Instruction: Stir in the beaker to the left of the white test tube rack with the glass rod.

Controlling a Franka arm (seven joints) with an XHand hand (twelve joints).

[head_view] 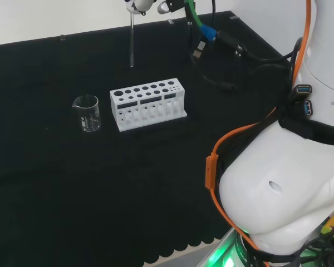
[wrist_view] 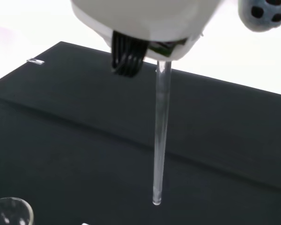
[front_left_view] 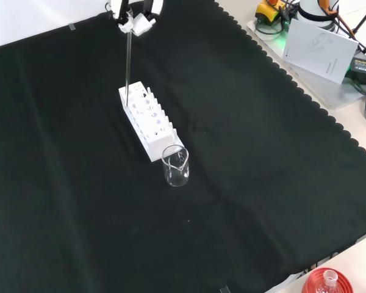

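**A:** So, bench status? Start with the surface.

**B:** Black cloth (front_left_view: 244,183) covers nearly the whole bench, scalloped hem along its near and right edges in the front view. A few creases, small tape tabs at the edges. Pale bench top shows past the hem. White wall behind the cloth in the head view.

**A:** Arm?

**B:** White arm links (head_view: 284,189) at the right of the head view, orange cable running along them. Black cables with a green and a blue connector hang near the top of that view.

**A:** Clutter off the cloth?

**B:** Front view, top right: a white sheet of paper (front_left_view: 320,47) on a grey tray, plus cables. A red ribbed ring (front_left_view: 327,283) with a flask neck sits at the bottom edge.

**A:** Task items?

**B:** White test tube rack (head_view: 148,103) mid-cloth. Beaker (head_view: 87,113) stands just left of it in the head view, upright, close but apart, spout visible. Contents: can't tell.

**A:** Rod?

**B:** Glass rod (head_view: 132,39) hangs vertical from the hand (front_left_view: 134,13), up in the air. Head view puts its tip above the cloth behind the rack, well away from the beaker.

**A:** Fingers?

**B:** Pinched on the rod's top end. Wrist view shows the rod coming straight out from under the hand, tip clear of the cloth, beaker rim at the frame corner.
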